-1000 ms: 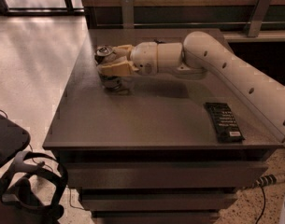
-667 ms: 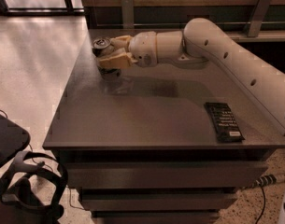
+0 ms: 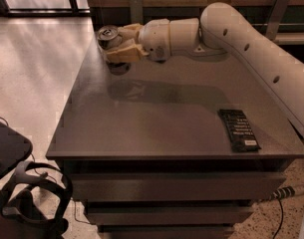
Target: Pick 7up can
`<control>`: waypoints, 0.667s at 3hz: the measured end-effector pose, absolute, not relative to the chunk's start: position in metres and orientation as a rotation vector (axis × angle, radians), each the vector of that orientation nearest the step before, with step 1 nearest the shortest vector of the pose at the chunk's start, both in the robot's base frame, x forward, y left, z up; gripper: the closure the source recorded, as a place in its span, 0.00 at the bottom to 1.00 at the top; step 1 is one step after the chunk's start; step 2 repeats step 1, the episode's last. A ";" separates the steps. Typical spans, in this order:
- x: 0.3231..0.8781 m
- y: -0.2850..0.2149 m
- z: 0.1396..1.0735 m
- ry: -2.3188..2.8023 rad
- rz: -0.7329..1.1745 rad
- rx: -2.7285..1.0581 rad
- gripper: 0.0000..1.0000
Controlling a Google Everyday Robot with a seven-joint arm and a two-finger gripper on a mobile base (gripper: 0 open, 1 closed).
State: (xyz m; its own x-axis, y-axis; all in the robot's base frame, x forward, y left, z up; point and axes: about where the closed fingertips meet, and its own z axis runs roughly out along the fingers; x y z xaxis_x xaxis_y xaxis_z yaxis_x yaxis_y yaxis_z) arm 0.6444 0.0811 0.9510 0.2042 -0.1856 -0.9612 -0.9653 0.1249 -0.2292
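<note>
Camera view, from left to right. Far down to the left of my gripper, on the floor, lies a black headset [image 3: 29, 193]. It is not part of my job.

Next comes the 7up can [image 3: 108, 34]. It sits right in my gripper [image 3: 114, 46], with one finger on each side of it. My fingers are closed just as wide as the can, and they hold it tight. A second ago the can was lower, down by the table [image 3: 156, 123]. Now it is up in the air, and only a dark shadow [image 3: 119, 68] lies on the table just under my gripper. I think that means the can has been picked up and my job is nearly done. I only have to keep hold of it.

Behind my gripper, my white arm [image 3: 251, 49] goes off to the right. Well away, down to the right of my gripper, a flat dark packet [image 3: 238, 129] lies on the table. I leave it alone.
</note>
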 end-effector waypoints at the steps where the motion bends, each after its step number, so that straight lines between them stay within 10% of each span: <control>1: 0.644 0.081 0.952 1.226 0.851 -1.319 1.00; 2: 0.644 0.081 0.952 1.226 0.851 -1.319 1.00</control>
